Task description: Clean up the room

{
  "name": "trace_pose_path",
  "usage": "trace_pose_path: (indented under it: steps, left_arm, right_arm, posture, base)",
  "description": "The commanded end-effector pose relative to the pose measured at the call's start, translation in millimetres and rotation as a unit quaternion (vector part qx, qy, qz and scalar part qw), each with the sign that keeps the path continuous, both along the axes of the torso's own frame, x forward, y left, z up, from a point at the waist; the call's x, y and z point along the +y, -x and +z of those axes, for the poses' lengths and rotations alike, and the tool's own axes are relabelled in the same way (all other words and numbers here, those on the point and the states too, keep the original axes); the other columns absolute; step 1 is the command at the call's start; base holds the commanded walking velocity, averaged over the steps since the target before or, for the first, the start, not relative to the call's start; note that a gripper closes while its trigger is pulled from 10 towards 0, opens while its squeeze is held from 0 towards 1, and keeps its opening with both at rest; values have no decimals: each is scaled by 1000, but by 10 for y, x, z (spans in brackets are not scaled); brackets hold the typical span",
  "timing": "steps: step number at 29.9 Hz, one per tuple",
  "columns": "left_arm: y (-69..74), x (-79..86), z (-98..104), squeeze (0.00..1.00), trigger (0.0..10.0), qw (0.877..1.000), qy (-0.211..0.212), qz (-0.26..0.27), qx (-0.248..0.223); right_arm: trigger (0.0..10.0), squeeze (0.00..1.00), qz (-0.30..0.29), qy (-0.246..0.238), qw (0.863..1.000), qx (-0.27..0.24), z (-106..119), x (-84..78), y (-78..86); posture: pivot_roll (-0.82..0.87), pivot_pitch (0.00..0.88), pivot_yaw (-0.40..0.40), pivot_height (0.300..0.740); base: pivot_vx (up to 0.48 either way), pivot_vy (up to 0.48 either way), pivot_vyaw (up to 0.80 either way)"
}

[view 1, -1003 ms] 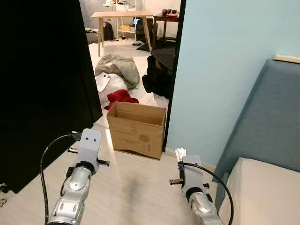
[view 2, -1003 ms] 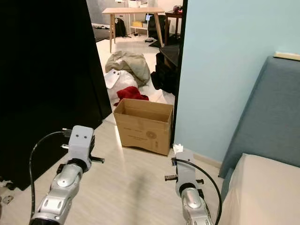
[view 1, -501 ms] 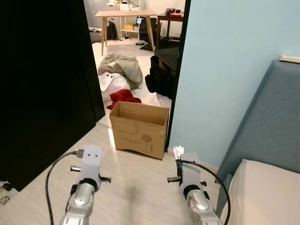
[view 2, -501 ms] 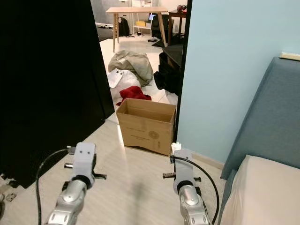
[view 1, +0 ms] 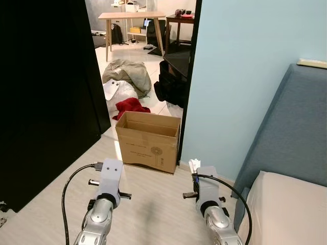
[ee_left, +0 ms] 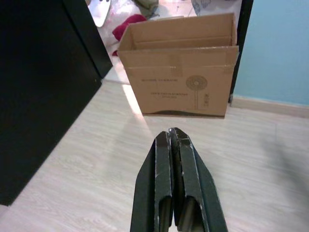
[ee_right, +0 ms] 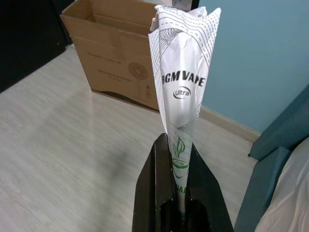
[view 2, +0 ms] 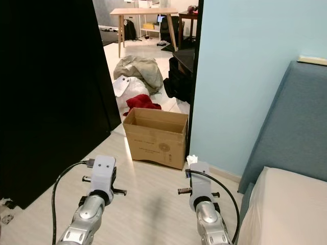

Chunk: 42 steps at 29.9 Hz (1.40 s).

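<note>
An open brown cardboard box stands on the pale wood floor by the doorway, just ahead of both arms. My right gripper is shut on a crumpled white printed wrapper, which sticks up past the fingertips; the same wrapper pokes out above the right wrist, short of the box and to its right. My left gripper is shut with nothing between its fingers, held low over the floor and pointing at the box's front face.
Through the doorway lie a red cloth, a white bag, a grey-beige heap and black items, with a wooden table further back. A black panel stands left; a blue headboard and white mattress stand right.
My left arm has dropped lower and swung inward toward the middle. The right arm and wrapper have hardly moved. The view has shifted slightly.
</note>
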<state>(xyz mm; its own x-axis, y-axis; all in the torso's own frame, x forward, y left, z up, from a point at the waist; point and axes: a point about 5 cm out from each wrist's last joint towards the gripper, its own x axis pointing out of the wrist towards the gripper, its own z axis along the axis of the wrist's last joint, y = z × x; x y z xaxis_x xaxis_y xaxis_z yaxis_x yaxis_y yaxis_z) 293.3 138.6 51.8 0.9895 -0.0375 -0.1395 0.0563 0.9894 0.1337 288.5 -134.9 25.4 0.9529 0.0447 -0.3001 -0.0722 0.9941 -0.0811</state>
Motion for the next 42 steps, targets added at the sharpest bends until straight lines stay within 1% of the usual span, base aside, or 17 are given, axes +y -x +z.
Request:
trace_pose_path:
  steps: [1,4,6,9,11,19,24,31,39,42]
  left_arm:
    - [54,-32,-67,0,10000,1000,-2,-1,12]
    - [66,-32,-75,0,10000,1000,-1,-1,14]
    - [79,9,-98,0,10000,1000,-3,15,20]
    - [76,52,-111,0,10000,999,-4,31,26]
    - [72,70,-109,0,10000,999,-2,38,27]
    - [79,81,-118,0,10000,998,4,53,25]
    - [86,66,-120,0,10000,998,3,54,22]
    - [62,79,-91,0,10000,999,7,48,21]
    - [54,107,-55,0,10000,999,20,49,12]
    - [55,113,-42,0,10000,998,21,51,9]
  right_arm:
    - [10000,0,3,1,1000,-1,-25,27,20]
    - [10000,0,1,5,1000,0,-36,17,34]
    - [10000,0,-1,5,1000,7,-59,3,61]
    - [10000,0,3,26,1000,16,-76,-17,71]
    - [10000,0,3,30,999,16,-73,-24,73]
    - [10000,0,2,29,999,17,-68,-33,61]
    - [10000,0,1,34,999,17,-67,-48,49]
    - [10000,0,-14,32,999,10,-62,-82,61]
    - [10000,0,-15,30,999,13,-67,-73,72]
    - [10000,0,-12,30,999,12,-67,-53,71]
  posture:
    - [68,30,34,740]
    - [69,29,34,740]
    - [57,26,24,740]
    - [55,23,9,740]
    - [53,21,2,740]
    - [50,18,-8,740]
    - [50,20,-4,740]
    - [47,22,4,740]
    - [53,21,1,740]
    - [53,22,2,740]
  base:
    - [0,0,0]
    - [0,0,0]
    - [0,0,0]
    - [0,0,0]
    - [0,0,0]
    - [0,0,0]
    - [0,0,0]
    - [0,0,0]
    - [0,0,0]
    - [306,0,0]
